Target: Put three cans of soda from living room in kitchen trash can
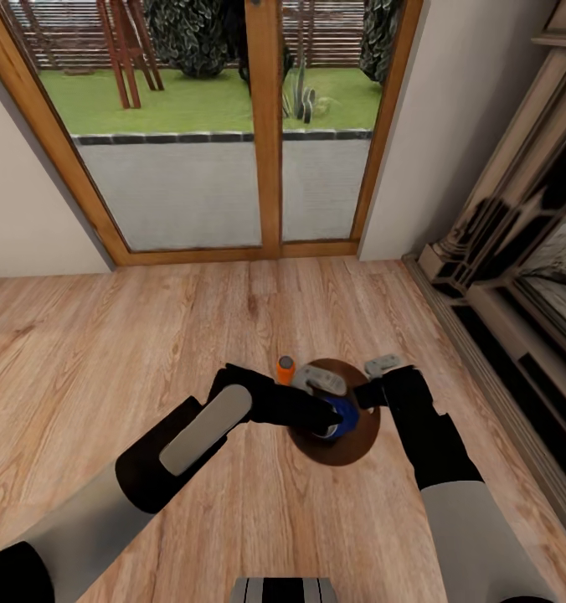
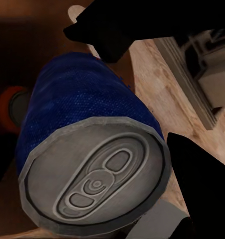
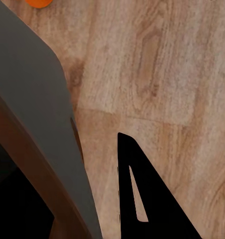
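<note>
Nearest me, at six o'clock: my two arms reach forward over the light wood plank floor [image 1: 107, 335].

Item, left gripper [image 1: 331, 416]: dark fingers closed on the sides of a dark blue cylindrical soda can with a grey metal pull-tab top [image 2: 92, 149]. In the head view that can [image 1: 343, 413] hangs at twelve o'clock over the brown mouth of the bin, not yet released.

Item, small grey cylindrical trash bin with a brown inside [image 1: 362, 440]: standing on the floor between both wrists. The left wrist view shows an orange shape [image 2: 10, 107] beyond the blue can, seemingly low inside the bin; I cannot tell for sure.

Item, right gripper [image 1: 382, 365]: at the bin's far rim, about one o'clock. The right wrist view puts the grey wall [image 3: 37, 104] against one finger, so I judge it clamps the rim, though I cannot tell how tightly.

Item, bright orange soda can with a grey top [image 1: 285, 368]: upright on the floor at eleven o'clock, just beside the bin.

Farther: wood-framed glass doors [image 1: 266, 126] onto a garden.

Progress, as I judge it: the blue can is about to go in, at least one orange can is left, and the bin sits on plank flooring.
</note>
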